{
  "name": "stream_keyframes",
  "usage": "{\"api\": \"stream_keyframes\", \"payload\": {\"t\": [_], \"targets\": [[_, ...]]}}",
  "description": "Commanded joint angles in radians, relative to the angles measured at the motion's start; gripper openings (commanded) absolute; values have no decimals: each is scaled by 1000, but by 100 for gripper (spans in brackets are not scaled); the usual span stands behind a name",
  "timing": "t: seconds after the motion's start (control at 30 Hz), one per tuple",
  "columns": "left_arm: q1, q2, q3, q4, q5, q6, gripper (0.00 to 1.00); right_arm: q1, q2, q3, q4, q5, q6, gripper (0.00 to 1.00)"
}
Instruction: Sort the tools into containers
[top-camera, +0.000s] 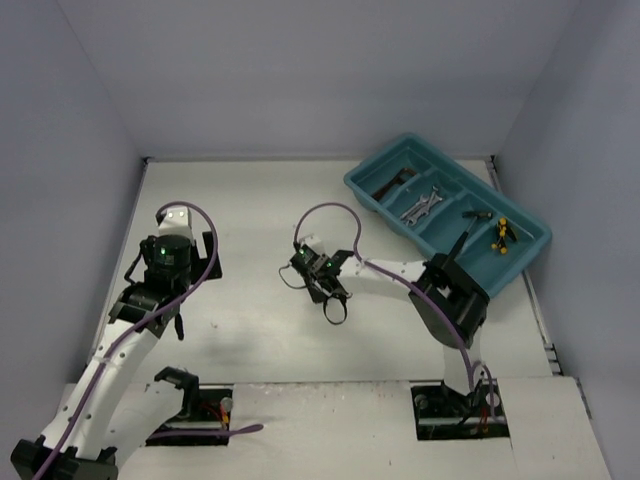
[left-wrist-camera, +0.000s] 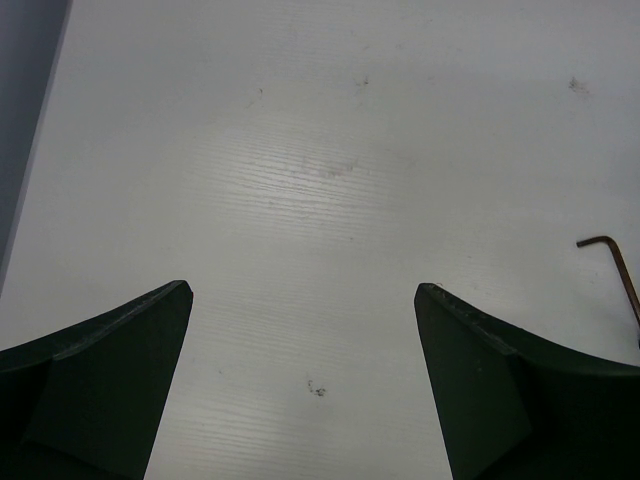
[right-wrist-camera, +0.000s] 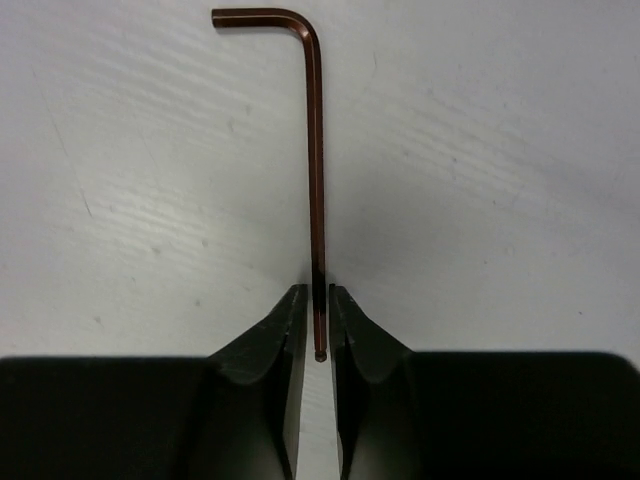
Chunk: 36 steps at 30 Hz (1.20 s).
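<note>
Here's the tool in play: a thin, dark brown L-shaped metal hex key (right-wrist-camera: 316, 150), out on the middle of the white table (top-camera: 250, 200), well apart from the tray. Its long leg runs straight back into the right gripper (right-wrist-camera: 318, 325) and its short leg bends off to one side at the far end. The black fingers (right-wrist-camera: 270, 350) are pinched narrow on the very tail of that long leg, just a sliver of gap showing. That grip makes sense: the key lies in line with the jaws, so the pads meet its slim shaft squarely. From the wrist view I can't tell whether the key is off the surface or resting on it.

Over at the far right corner sits the teal-blue rectangular plastic tray (top-camera: 525, 255), angled across the table. Silver wrenches (top-camera: 425, 206) lie in one long compartment, yellow-and-black handled tools (top-camera: 502, 236) in the end one, and dark tools (top-camera: 393, 182) in the slot nearest the back. Like with like, so I'd judge this key is bound for the dark-tool slot.

The left gripper (left-wrist-camera: 302, 290) hangs on its own side, jaws spread wide, nothing between them. It looks parked clear of the right arm's path. No other loose tool shows on the table in the overhead view, so the sort looks nearly done.
</note>
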Motion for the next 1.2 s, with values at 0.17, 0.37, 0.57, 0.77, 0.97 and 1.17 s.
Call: {"api": "stream_keyframes", "payload": {"t": [0.17,0.37,0.57,0.77,0.97,1.17], "targets": [[-9,3,5,48,-5,-7,90,-55,6,58,-63,-122,-40,23],[-9,5,7,48,-10,-4,91,-96,103,189,-99,-135,-96,23],[-10,10,6,48,-15,-3,91,-98,178,277,-139,-154,-117,19],[-9,8,7,48,-24,-1,90,-99,191,295,-168,-152,-120,0],[-9,11,6,48,-26,-1,90,-173,109,408,-170,-170,-97,0],[-10,8,7,47,-29,-1,90,-348,44,605,-168,-134,-42,0]]}}
